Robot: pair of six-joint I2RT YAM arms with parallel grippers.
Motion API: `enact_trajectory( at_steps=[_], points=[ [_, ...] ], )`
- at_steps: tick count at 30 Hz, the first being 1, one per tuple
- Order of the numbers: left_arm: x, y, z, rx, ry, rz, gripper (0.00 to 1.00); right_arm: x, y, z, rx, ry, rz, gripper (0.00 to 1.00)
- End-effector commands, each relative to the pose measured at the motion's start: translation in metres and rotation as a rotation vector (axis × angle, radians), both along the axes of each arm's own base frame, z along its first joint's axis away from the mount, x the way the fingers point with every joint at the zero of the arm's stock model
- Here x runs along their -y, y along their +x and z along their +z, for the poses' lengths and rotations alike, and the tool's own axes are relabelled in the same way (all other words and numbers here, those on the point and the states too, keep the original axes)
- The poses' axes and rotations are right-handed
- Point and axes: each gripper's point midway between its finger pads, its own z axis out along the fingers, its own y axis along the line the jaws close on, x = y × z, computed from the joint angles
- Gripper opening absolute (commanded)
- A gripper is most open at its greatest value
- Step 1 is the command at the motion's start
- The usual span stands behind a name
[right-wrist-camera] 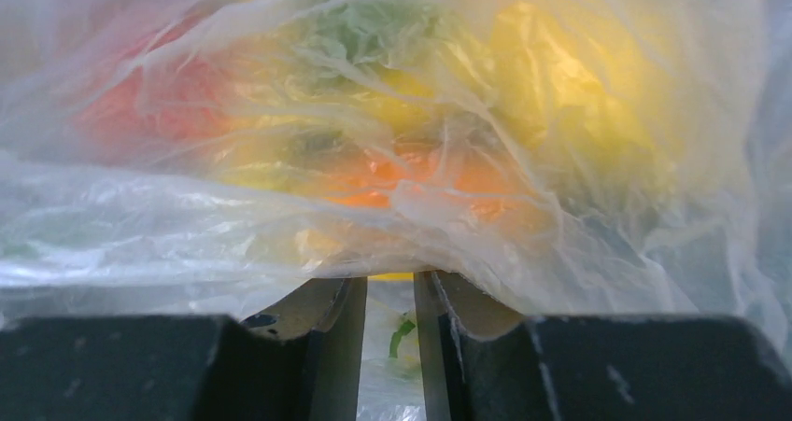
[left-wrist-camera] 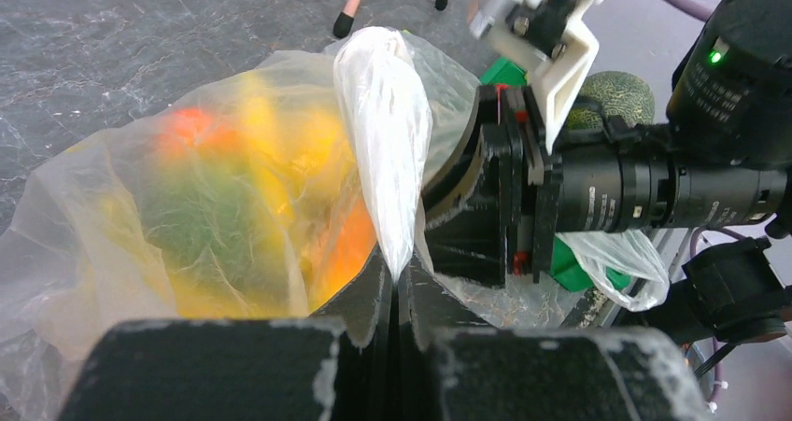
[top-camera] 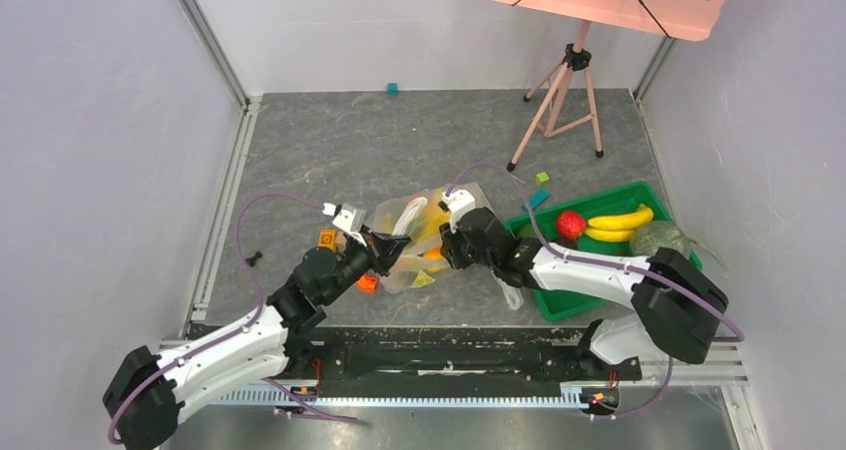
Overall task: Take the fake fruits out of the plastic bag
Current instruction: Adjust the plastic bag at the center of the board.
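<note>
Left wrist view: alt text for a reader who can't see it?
The left gripper is shut on a twisted strip of the plastic bag, which stands up from its fingertips. Blurred yellow, orange and green fake fruits show through the bag beside it; the right arm reaches to the bag from the other side.

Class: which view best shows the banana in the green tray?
Top external: the banana lies whole in the green tray. Left wrist catches only tray slivers; the plastic bag fills the right wrist view.
</note>
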Motion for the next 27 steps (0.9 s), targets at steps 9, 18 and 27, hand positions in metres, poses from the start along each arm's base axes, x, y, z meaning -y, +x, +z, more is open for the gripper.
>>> enact_trajectory(
  at_steps=[9,18,27],
  points=[
    [-0.031,0.011,-0.006,-0.085,0.044,0.184,0.13,-0.002,0.080,0.093,0.277,0.144,-0.225,0.32],
    [-0.075,0.021,0.000,-0.185,0.098,0.430,0.85,-0.012,0.072,0.093,0.275,0.214,-0.115,0.36],
    [-0.081,0.019,0.068,-0.090,0.118,0.410,0.91,-0.018,0.072,0.097,0.269,0.249,-0.084,0.36]
  ],
)
